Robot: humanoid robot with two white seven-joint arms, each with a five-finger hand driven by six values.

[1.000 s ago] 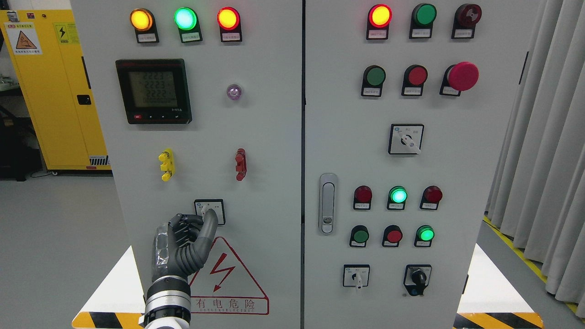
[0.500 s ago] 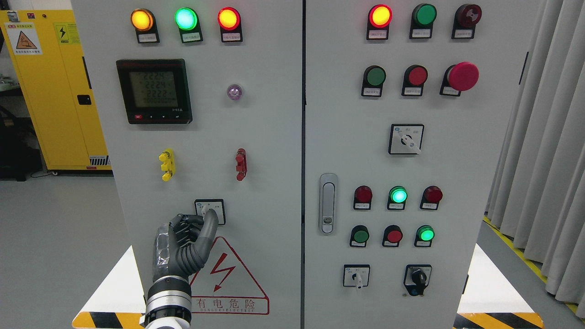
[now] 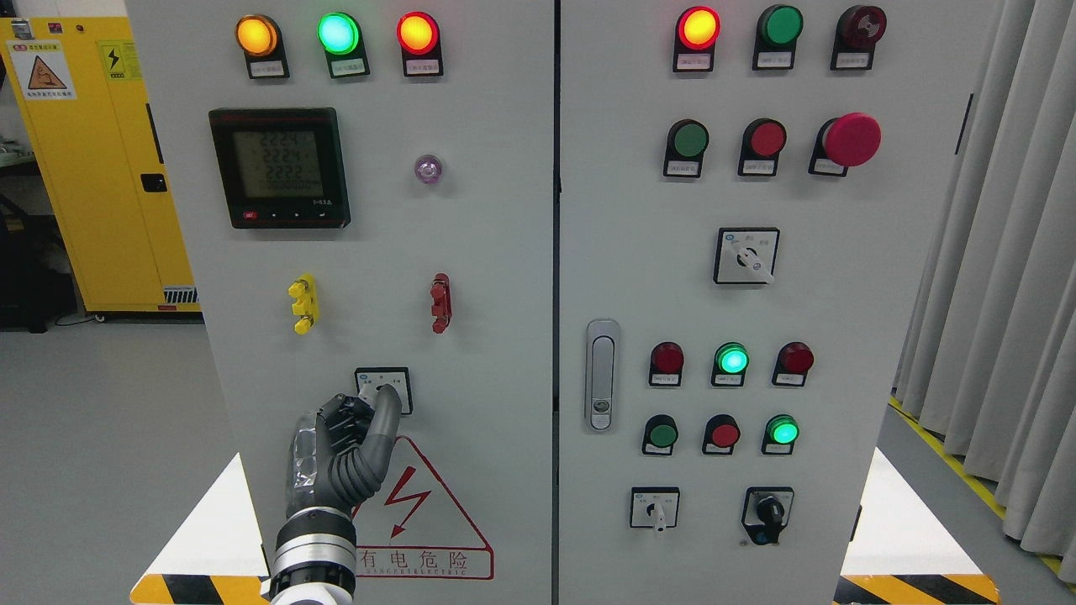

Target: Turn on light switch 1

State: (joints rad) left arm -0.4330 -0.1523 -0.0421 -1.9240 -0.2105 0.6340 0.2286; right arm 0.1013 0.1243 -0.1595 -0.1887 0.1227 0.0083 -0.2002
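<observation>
Robot hand point(image 3: 340, 449), the left one, rises from the lower edge on a banded metal wrist; dark ribbed segmented fingers point(image 3: 385, 420) curl narrow around the knob of the light switch point(image 3: 384, 389), thumb side against it, apparently pinching it so a wrist roll can turn it. Whether the pinch is firm cannot be told; the knob is mostly hidden behind the fingers. Right robot hand not in view.

Largest first, placed from the robot hand:
- Cabinet point(image 3: 487, 252): directly behind, flat pale grey painted steel, two doors split by a dark seam to the right. Controls sit on the vertical face, so the reach is forward and up.
- Warning triangle point(image 3: 429, 512): just right and below, red outline, lightning bolt, glossy sticker.
- Meter point(image 3: 279, 166): well above, square black bezel, dull green display.
- Door latch point(image 3: 600, 374): to the right beyond the seam, oblong brushed metal.
- Pilot lamps point(image 3: 336, 34): far above, round domed lenses in amber, green and red, all lit.
- Yellow terminal point(image 3: 304, 304) and red terminal point(image 3: 440, 302): above, small knobbly plastic.
- Light switch plate: at the fingertips, small square black frame, white face.

Judgement: contact stage, the turn not evidently completed.
</observation>
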